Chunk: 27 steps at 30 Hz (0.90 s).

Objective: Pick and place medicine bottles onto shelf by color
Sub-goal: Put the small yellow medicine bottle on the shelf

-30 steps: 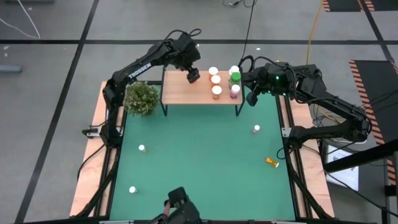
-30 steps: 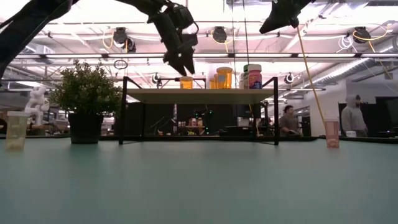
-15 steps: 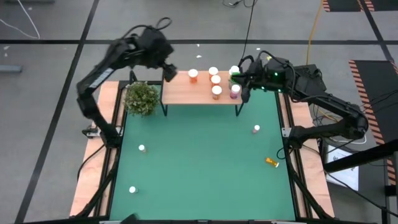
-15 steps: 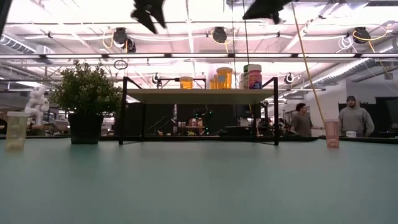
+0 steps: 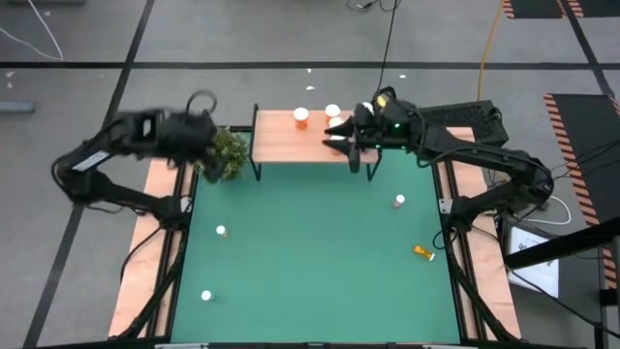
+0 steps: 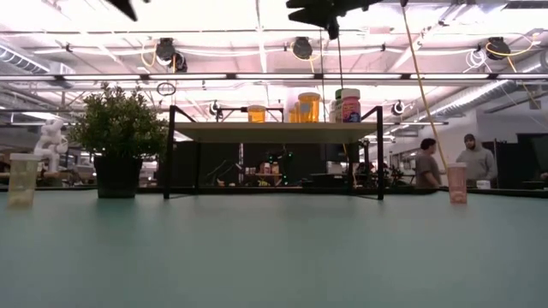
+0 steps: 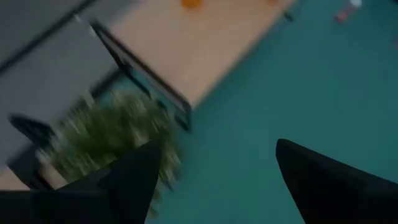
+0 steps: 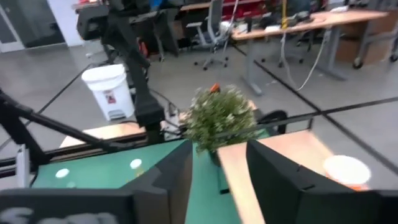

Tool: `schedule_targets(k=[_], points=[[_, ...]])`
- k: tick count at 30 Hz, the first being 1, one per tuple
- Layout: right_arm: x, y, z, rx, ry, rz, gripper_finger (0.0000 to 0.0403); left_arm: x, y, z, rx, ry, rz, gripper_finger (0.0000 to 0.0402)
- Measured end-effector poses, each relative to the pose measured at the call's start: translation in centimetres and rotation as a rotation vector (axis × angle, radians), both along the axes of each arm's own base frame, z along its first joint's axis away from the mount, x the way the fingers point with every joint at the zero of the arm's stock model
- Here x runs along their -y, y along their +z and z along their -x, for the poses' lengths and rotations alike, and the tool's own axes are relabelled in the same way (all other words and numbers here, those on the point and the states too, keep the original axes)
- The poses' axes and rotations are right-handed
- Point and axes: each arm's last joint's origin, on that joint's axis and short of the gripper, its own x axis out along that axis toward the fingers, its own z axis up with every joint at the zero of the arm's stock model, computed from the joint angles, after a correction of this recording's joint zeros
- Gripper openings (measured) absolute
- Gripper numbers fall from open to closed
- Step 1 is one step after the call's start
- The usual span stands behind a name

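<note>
The medicine bottles (image 5: 333, 113) on the shelf (image 5: 281, 143) are judged light and tippy, best gripped mid-body; both jaws are held open, empty.

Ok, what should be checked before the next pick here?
1. Left gripper empty, fingers open, near the plant: ok.
2. Right gripper empty, fingers open: ok.
3. Right gripper clear of the shelf: not ok, it hangs over the shelf's right half.
4. Shelf bottles upright in the low view: ok.
5. Green mat free of bottles: not ok. Three standing bottles are on it, and an orange bottle lies on its side.
</note>
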Motion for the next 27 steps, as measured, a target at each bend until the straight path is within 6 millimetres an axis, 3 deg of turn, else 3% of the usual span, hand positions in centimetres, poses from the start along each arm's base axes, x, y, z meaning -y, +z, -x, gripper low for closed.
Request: schedule_targets(k=[7, 12, 18, 22, 27], points=[[-1.4, -0.6, -1.3, -0.001, -0.044, -0.037, 0.0168, 4.7, -6.0, 2.4, -0.061, -0.024, 0.166, 0.0321], [-2.7, 0.5, -1.0, 0.051, -0.087, 0.002, 0.0163, 6.7, -11.0, 2.0, -0.139, -0.045, 0.205, 0.0321], [-3.9, 1.4, 2.8, -0.071, -0.171, -0.075, 0.016, 8.3, -15.2, -2.5, 0.025, -0.227, 0.192, 0.0319], [-5.0, 0.2, 6.2, -0.304, -0.212, -0.243, 0.016, 9.3, -15.8, -6.1, 0.086, -0.432, 0.11, 0.0297], [-7.6, -2.0, 9.1, -0.579, -0.255, -0.396, 0.016, 8.9, -15.9, -9.5, 0.039, -0.524, 0.006, 0.026]])
